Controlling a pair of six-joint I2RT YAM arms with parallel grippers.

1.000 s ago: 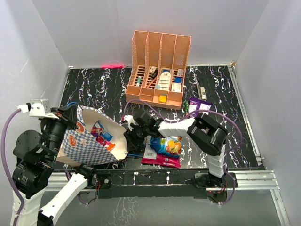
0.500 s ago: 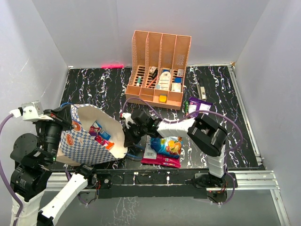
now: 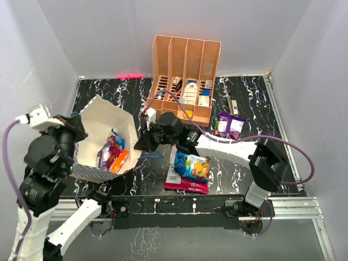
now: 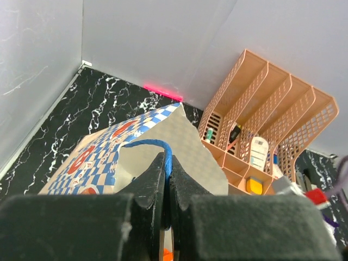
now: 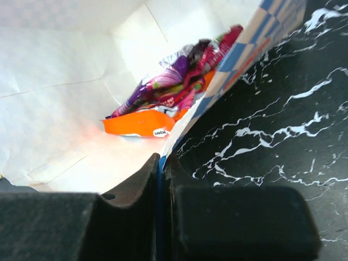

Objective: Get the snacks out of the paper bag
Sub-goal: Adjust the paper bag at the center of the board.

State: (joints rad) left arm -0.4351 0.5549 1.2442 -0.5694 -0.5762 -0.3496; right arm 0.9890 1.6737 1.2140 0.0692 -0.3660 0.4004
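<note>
Left gripper [image 4: 167, 166] pinches paper bag [image 3: 103, 117] rim at 9 o'clock, right gripper [image 5: 161, 161] at 3; opposing pull could tear paper, trapping snacks [image 3: 111, 155].

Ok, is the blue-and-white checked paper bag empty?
No, the right wrist view shows an orange glossy packet and a purple glossy packet lying inside the blue-and-white checked paper bag.

Bright, even, diffuse light fills the top view, with only faint shadows on the black table [image 3: 109, 100] and a red glow [image 3: 129, 76] at its back edge. In the right wrist view the white inside of the paper bag [image 5: 65, 70] is nearly washed out; the right gripper's two fingers sit dark and blurred against the lens
</note>
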